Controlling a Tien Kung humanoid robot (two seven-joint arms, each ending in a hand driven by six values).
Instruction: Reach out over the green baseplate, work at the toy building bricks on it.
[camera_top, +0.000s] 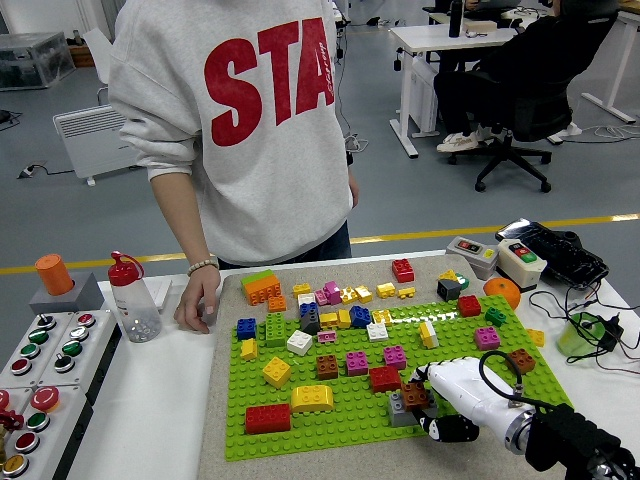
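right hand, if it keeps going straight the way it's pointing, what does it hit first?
The right hand points left across the green baseplate, fingers closed on a brown brick atop a grey one. Straight on, the nearest red brick looks likeliest first, though height above the bricks is unclear.
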